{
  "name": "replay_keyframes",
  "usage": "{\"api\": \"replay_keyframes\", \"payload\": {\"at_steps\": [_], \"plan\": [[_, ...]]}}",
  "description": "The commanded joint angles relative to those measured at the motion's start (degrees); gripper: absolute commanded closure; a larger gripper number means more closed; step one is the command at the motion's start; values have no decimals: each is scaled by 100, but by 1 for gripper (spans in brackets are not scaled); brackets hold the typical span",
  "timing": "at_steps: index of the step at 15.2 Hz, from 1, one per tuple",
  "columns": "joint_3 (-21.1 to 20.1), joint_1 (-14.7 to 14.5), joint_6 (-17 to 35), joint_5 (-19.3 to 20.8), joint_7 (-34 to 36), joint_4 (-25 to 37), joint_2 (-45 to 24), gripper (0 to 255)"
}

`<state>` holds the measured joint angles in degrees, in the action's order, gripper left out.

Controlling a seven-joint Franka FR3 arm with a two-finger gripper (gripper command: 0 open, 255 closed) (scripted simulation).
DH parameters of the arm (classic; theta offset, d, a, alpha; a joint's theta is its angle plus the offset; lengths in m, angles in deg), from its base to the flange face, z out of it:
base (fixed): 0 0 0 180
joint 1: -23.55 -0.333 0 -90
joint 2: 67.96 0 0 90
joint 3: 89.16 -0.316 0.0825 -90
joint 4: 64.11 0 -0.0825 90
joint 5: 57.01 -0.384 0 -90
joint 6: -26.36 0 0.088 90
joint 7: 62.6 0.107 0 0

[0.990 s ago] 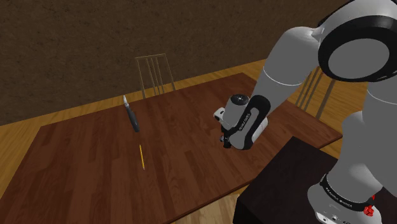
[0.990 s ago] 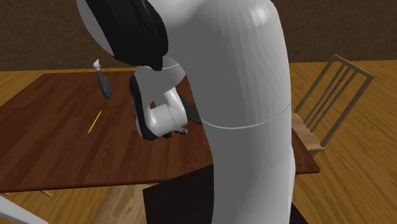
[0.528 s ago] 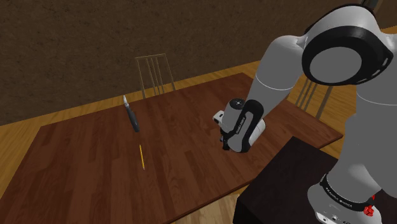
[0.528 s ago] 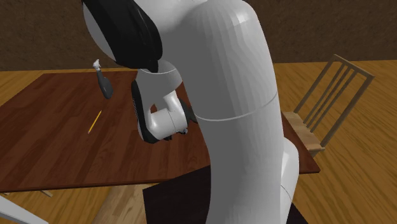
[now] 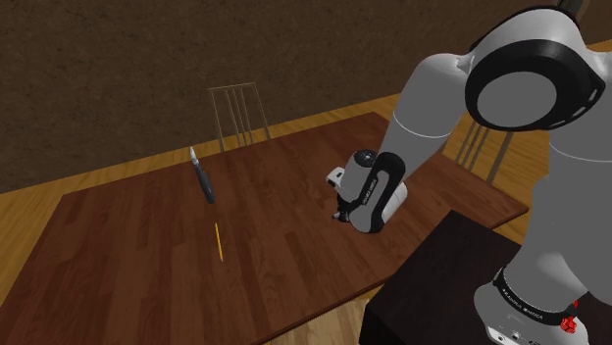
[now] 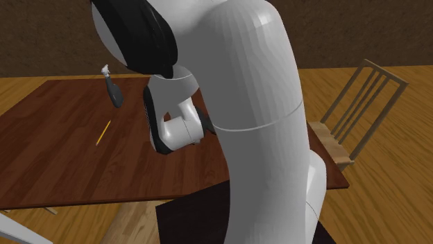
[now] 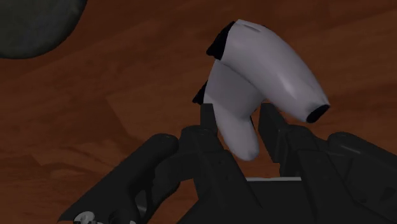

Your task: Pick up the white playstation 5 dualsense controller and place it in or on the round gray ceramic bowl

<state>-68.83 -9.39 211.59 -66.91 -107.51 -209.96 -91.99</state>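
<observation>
A round dark grey bowl (image 7: 28,25) stands on the brown wooden bench (image 7: 114,89), well apart from the black two-finger claw (image 7: 236,118). The claw is clamped on one handle of the white curved game controller (image 7: 267,63); the rest of it sticks out beyond the fingertips.

A: Table (image 5: 147,245): what did its top consist of?
B: Reddish-brown wood in long planks, smooth, with a faint sheen. The floor (image 5: 20,206) was paler wood, likewise planked.
A: And the wall (image 5: 98,69)?
B: Brown, rough and mottled, wholly matt.
A: The controller (image 7: 254,70)?
B: A white shell, smooth, with a soft satin gloss and dark trim at its edges.
A: The bowl (image 7: 32,25)?
B: Dark grey, matt, evenly dull.
A: The gripper (image 7: 240,121) and the arm (image 5: 441,88)?
B: The gripper was black and dull; the arm's shells were white, smooth and moderately glossy, with black joints. The chair (image 5: 238,113) was pale bare wood
</observation>
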Motion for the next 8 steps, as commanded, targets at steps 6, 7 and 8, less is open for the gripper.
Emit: {"api": "replay_keyframes", "payload": {"at_steps": [6,7,8], "plan": [[7,-30,-177,-6,5,-82,-8,255],[115,-134,-250,-2,3,-109,82,255],[229,-245,-322,2,0,-135,169,255]]}}
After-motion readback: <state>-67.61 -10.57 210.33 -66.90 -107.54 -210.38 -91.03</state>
